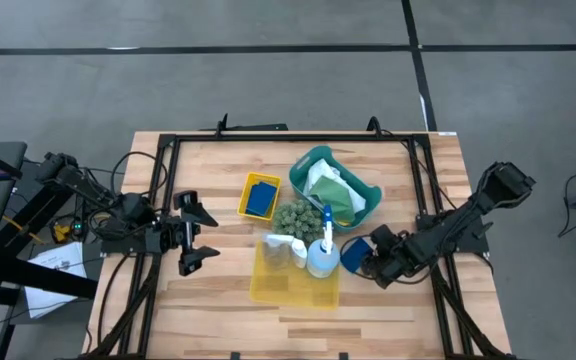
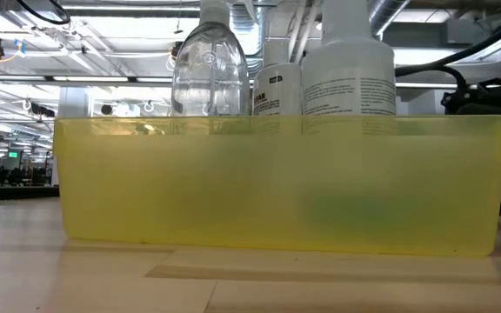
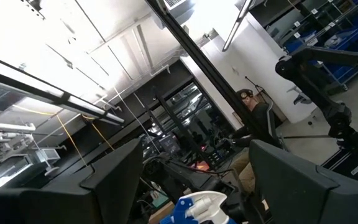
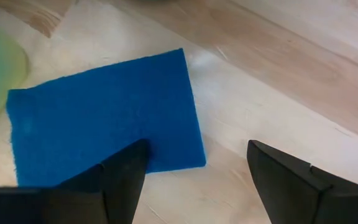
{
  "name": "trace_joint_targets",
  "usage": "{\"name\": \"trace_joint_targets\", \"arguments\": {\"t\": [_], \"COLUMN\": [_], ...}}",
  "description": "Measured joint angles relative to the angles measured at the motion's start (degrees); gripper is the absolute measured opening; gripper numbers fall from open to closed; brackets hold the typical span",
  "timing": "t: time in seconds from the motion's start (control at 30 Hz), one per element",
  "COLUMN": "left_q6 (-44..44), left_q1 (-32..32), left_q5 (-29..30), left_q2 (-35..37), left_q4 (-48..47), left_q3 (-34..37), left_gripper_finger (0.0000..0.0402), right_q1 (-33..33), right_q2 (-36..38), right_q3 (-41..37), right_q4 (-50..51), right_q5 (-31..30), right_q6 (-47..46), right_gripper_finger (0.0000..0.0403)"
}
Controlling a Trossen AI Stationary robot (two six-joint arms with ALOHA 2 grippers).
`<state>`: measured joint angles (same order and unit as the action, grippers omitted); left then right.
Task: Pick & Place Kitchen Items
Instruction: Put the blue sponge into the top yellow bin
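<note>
Low over the table's right side, the right gripper (image 4: 194, 171) has its fingers spread wide and empty, one seemingly touching the flat blue sponge (image 4: 104, 115). Just beside stand the yellow bin (image 1: 293, 280) and spray bottle (image 1: 322, 250). Well apart, the left gripper (image 1: 200, 234) gapes.

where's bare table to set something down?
Free: the table strip nearest the camera below the large yellow bin, and the far-left corner beyond the small yellow bin. Crowded: centre, around teal basket, green ball, spray bottle.

Even overhead light, ceiling glare in wrist view, soft shadows
</note>
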<state>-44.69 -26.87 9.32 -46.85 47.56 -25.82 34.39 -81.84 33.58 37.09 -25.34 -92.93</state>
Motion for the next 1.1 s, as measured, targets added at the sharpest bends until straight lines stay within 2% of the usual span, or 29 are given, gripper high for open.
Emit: {"name": "trace_joint_targets", "arguments": {"t": [0.13,0.27,0.6,0.8,1.1], "left_q6": [0.0,0.0,0.0,0.0,0.2], "left_q1": [0.0,0.0,0.0,0.0,0.0], "left_q5": [0.0,0.0,0.0,0.0,0.0], "left_q2": [0.0,0.0,0.0,0.0,0.0], "left_q4": [0.0,0.0,0.0,-0.1,-0.1], "left_q3": [0.0,0.0,0.0,0.0,0.0], "left_gripper_finger": [0.0289,0.0289,0.0289,0.0289,0.0289], "right_q1": [-0.5,-0.5,-0.5,-0.4,1.0], "right_q2": [0.0,0.0,0.0,0.0,0.2], "right_q3": [0.0,0.0,0.0,0.0,0.0], "right_q4": [-0.9,-1.4,-1.4,-1.5,-1.3], "right_q5": [0.2,0.5,2.5,3.1,4.9], "right_q6": [1.2,1.5,3.6,4.8,4.5], "right_gripper_finger": [0.0257,0.0224,0.0077,0.0014,0.0003]}}
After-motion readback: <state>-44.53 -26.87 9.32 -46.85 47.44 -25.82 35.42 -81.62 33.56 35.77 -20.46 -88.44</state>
